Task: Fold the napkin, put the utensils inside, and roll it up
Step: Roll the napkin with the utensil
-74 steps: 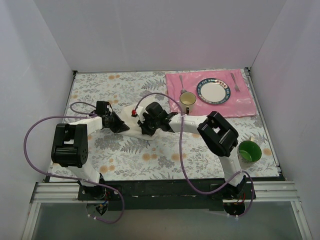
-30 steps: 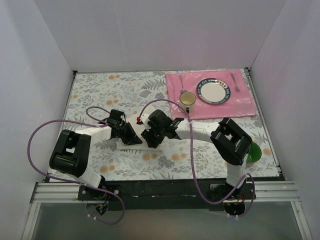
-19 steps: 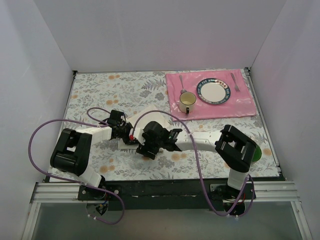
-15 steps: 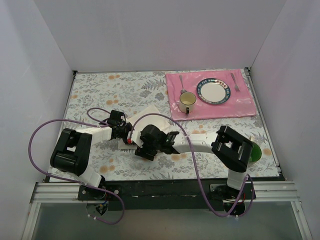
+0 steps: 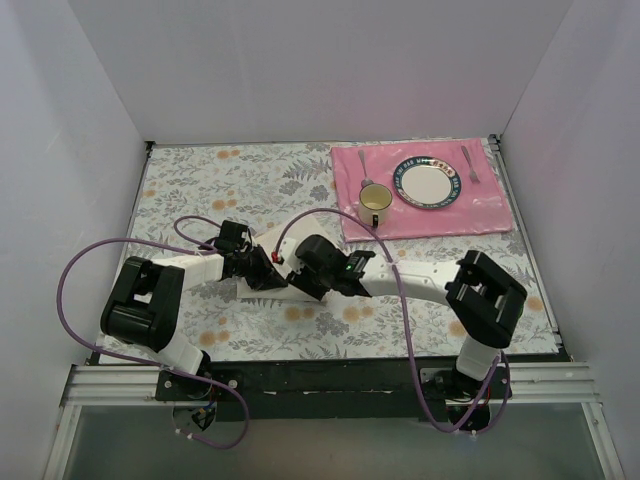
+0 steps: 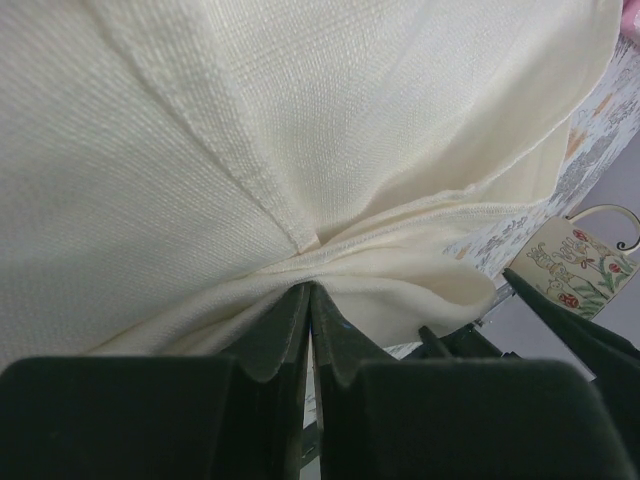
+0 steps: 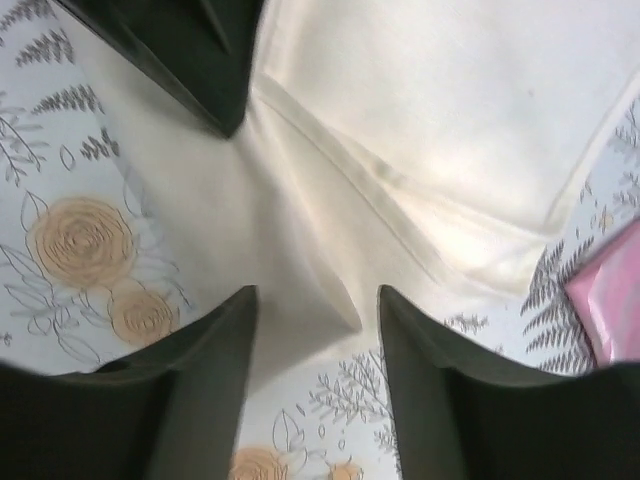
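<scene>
The off-white napkin point(image 6: 250, 120) fills the left wrist view. My left gripper point(image 6: 310, 292) is shut on a pinched fold of it. From above, the left gripper point(image 5: 272, 277) and right gripper point(image 5: 298, 278) meet tip to tip over the napkin point(image 5: 272, 240), which the arms mostly hide. My right gripper point(image 7: 315, 312) is open just above the floral cloth, with a loose corner of the napkin point(image 7: 400, 130) lying between its fingers point(image 7: 215, 350), touching neither. The left gripper's dark finger point(image 7: 190, 50) shows at the upper left of that view. The utensils are on the pink placemat.
A pink placemat point(image 5: 480, 212) at the back right carries a plate point(image 5: 430, 184), a cream mug point(image 5: 375, 203), a spoon point(image 5: 365, 164) and a fork point(image 5: 470, 163). The mug point(image 6: 575, 255) also shows past the napkin's edge. White walls close in three sides.
My right gripper has swung from the near left of the napkin to the right and up, its jaws widening then narrowing a little. The left gripper has moved to the right and is shut on its pinch.
</scene>
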Robot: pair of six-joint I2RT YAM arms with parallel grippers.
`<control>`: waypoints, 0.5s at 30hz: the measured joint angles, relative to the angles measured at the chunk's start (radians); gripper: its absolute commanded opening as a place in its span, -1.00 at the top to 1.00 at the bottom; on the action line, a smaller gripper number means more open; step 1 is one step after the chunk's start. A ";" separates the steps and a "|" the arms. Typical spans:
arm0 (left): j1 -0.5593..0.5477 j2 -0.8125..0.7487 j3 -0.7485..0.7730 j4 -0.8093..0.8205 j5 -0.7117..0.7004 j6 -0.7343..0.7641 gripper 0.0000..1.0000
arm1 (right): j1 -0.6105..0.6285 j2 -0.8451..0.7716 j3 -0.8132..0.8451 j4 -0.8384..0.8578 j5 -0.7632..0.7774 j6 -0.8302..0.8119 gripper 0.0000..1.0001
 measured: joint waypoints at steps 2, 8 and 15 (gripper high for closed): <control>0.000 0.000 0.000 0.000 0.000 0.000 0.92 | -0.017 -0.046 -0.038 -0.015 0.002 0.016 -0.01; 0.000 0.000 0.000 -0.001 0.000 0.001 0.92 | -0.033 -0.084 -0.099 -0.010 -0.014 0.050 0.36; 0.000 0.000 0.006 -0.013 -0.002 0.005 0.92 | -0.052 -0.084 -0.176 -0.009 0.005 0.072 0.63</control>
